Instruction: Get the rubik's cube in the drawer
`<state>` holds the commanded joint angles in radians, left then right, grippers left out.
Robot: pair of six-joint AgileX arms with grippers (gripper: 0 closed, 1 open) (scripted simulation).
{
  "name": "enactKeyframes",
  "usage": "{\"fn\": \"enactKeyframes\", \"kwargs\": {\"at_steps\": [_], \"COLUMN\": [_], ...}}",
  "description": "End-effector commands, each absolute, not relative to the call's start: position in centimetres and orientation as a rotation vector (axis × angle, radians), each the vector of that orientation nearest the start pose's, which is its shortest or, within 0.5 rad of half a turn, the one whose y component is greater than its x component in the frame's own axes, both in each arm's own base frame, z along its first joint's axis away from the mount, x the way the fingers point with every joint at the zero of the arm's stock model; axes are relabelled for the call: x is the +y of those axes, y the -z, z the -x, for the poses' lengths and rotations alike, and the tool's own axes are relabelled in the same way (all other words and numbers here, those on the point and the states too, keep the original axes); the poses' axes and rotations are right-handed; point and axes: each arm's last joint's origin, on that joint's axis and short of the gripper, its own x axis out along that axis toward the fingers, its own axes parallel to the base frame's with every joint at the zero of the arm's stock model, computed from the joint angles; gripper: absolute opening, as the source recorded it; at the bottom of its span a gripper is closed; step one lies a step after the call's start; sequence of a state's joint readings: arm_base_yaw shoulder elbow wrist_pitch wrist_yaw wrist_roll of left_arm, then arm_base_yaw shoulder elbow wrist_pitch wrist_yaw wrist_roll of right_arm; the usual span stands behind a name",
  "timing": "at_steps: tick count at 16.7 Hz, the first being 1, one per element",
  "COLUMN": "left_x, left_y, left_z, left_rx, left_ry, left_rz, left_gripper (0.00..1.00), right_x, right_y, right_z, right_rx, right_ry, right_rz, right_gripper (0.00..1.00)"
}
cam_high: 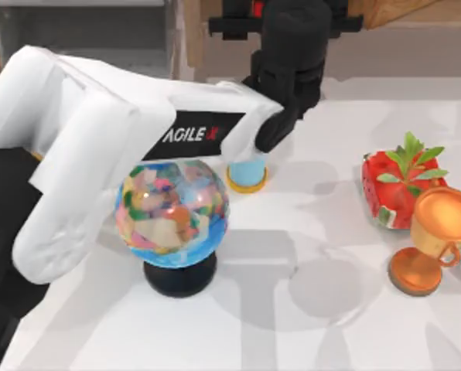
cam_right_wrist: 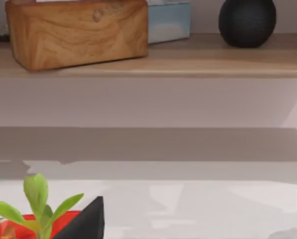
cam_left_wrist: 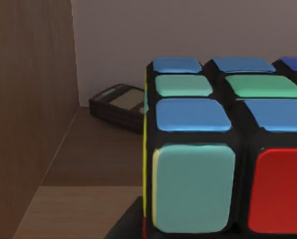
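Probably a home study: globe, trophy, wooden shelf.

White table seen from above. Standing on it: a multicoloured globe on a black base, left of centre; a pale blue cup on a yellow coaster just behind it; a red pot with a green plant at the right; and a copper trophy in front of it. A wooden shelf behind carries a wooden box, a black ball, and what may be a pale blue box.
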<state>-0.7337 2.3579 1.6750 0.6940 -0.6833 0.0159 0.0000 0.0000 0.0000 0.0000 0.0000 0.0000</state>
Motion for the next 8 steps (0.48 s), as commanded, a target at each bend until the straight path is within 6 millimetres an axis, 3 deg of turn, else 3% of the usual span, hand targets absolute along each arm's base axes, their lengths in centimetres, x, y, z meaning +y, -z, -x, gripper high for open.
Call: {"fn": "enactKeyframes", "kwargs": {"at_steps": [4,8], "left_x": [-33.5,-33.7], "left_y": [-17.9,-19.5], "left_z": [-41.4,-40.3], "left_rx": [0.001,0.063], "left_ry": [0.019,0.023], "left_rz": [-0.004,-0.06], "left_gripper": [0.0,0.0], "right_x": [-0.1,-0.1], "right_y": [-16.0,-16.0], "right_z": [-10.6,-10.6], "right_rx": [0.0,0.0], "right_ry": [0.0,0.0], "right_rz": [0.0,0.0], "right_gripper": [1.0,1.0]}}
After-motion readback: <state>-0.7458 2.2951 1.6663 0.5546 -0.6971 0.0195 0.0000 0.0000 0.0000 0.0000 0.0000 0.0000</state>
